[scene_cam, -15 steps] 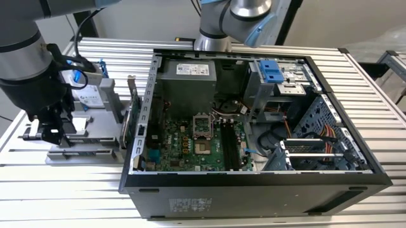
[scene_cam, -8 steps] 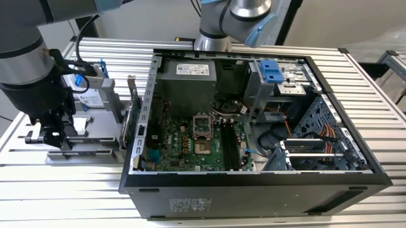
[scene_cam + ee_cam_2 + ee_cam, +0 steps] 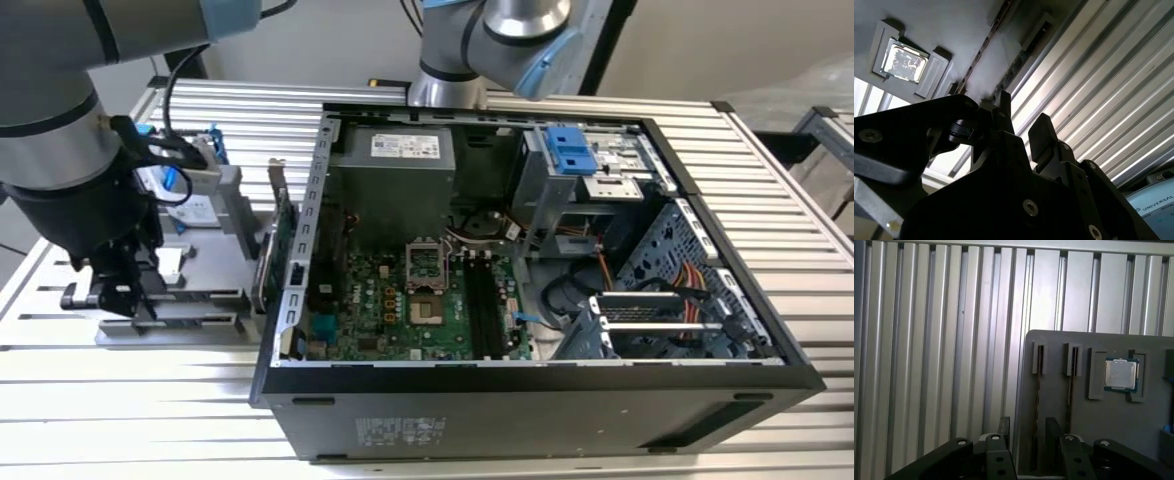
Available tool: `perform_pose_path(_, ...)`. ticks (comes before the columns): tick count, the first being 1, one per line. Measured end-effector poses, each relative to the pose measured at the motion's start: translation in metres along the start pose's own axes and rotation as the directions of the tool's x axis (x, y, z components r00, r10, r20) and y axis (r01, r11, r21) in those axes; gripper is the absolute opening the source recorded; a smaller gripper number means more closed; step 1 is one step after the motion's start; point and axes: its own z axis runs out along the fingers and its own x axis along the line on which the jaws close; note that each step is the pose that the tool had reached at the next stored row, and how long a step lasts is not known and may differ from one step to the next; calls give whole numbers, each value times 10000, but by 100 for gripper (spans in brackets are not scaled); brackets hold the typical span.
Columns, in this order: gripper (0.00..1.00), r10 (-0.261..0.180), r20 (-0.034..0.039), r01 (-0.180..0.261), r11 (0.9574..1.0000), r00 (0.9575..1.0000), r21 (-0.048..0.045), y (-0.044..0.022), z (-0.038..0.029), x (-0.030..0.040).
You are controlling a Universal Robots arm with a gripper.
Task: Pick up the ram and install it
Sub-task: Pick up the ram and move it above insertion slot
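Of the ram [image 3: 1037,390] only the thin top edge shows, because it stands on edge in a narrow slot of the grey holder [image 3: 1114,430]. Its chips and label are hidden, and in the exterior view its slot is mostly in sight beside the gripper. The gripper [image 3: 1027,424] is cut off by the frame in both wrist views, but its two fingers [image 3: 1004,426] are spread with a clear gap and hold nothing; the slot's line runs into this gap. A neighbouring slot [image 3: 1071,385] just beside holds a similar thin edge. The holder also carries a processor chip [image 3: 1121,374] in a square recess. It lies on the ribbed metal table [image 3: 134,420], beside the outer wall of the open computer case [image 3: 534,372], whose motherboard [image 3: 387,300] is uncovered from above.
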Motion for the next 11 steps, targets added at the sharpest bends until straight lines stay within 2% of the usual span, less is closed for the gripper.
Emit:
perform_pose_path(3,0,-16,-2,16,10000,10000,27,-2,39,-2)
perform_pose_path(11,0,-117,-16,117,9998,9999,176,-5,136,-6)
